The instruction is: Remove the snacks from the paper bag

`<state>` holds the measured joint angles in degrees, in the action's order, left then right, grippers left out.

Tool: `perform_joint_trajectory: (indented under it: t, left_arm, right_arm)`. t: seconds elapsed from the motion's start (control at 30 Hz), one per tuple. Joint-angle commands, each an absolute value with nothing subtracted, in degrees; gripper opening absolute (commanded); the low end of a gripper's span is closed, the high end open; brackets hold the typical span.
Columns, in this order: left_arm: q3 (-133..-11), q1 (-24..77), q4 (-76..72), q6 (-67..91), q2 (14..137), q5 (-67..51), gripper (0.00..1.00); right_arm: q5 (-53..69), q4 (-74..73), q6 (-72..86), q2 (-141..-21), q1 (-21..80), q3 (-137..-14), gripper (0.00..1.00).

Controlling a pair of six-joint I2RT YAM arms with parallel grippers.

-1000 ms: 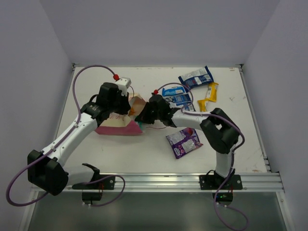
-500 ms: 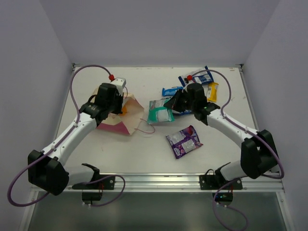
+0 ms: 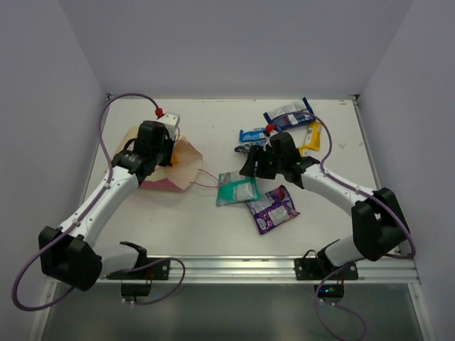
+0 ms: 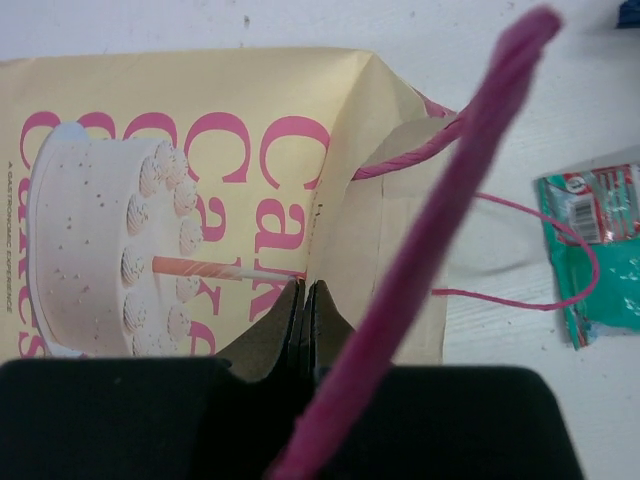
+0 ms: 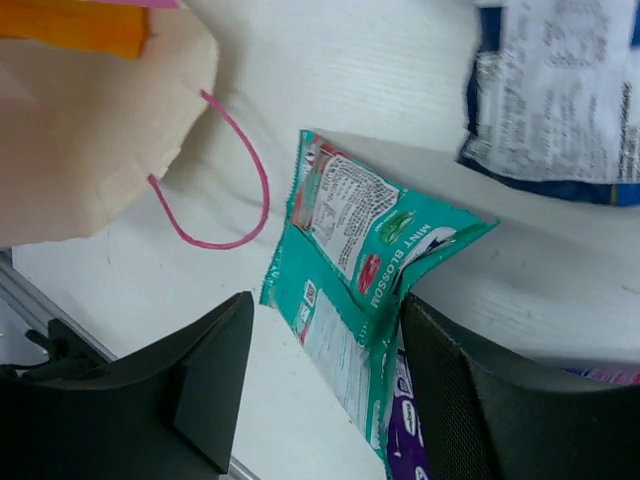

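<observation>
Snacks are mostly lying out on the worktop (image 3: pixel 213 227). The teal packet (image 3: pixel 237 189) is resting creased at the centre of the top view, touching the purple packet (image 3: pixel 272 208) to its lower right, with the blue-and-white packets (image 3: pixel 288 114) and the yellow packet (image 3: pixel 311 138) gathering toward the upper right. The right tool (image 3: pixel 256 165) is hovering just over the teal packet with its jaws standing apart, so nothing is gripping that packet. At centre left the paper bag (image 3: pixel 170 167) is lying tipped with its mouth facing the packets and a cord handle (image 5: pixel 235 190) trailing loose. The left tool (image 4: pixel 305 315) is pinching together on the bag's paper edge, probably steadying it and keeping the mouth reachable. An orange packet (image 5: pixel 75 28) is showing at the bag's mouth, so emptying looks unfinished.
</observation>
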<state>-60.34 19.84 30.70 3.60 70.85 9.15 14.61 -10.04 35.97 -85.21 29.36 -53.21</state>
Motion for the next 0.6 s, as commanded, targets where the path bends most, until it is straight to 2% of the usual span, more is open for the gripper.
perform_joint_trajectory:
  t: [0.0,0.17,0.57]
  left_arm:
    - [-64.1,19.2,31.3,0.3,66.4,1.7,0.0]
    - [-65.3,19.3,34.8,-1.5,64.5,-3.9,0.0]
    - [-64.9,19.4,39.2,-2.1,60.0,-6.6,0.0]
  right_arm:
    - [10.5,-2.7,26.3,-78.6,34.1,-55.3,0.64]
    - [11.1,15.3,14.9,-80.5,44.1,-56.0,0.65]
    - [11.1,21.7,8.8,-92.5,51.9,-63.9,0.73]
